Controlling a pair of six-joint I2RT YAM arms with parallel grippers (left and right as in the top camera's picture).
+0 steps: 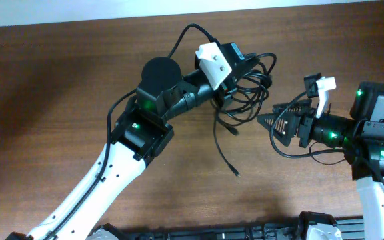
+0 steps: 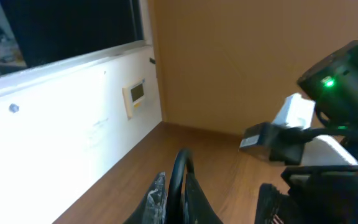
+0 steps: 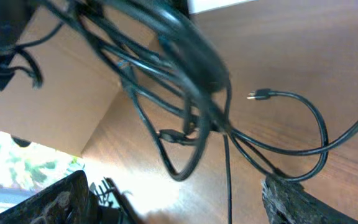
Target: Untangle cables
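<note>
Loosely looped, the thin black cables (image 1: 247, 93) form one tangle.

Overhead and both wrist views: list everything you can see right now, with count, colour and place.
cables: one tangle, strands uncountable, black, at the left gripper, one strand trailing toward the near edge
plugs: two, one with a light metallic tip, on free cable ends
table: one, brown wood, under everything
wall panel: one, beige, on the white wall beyond the table
left gripper: one, black, cable loop between its fingers, grip unclear
right gripper: one, black, open, right of the tangle
</note>
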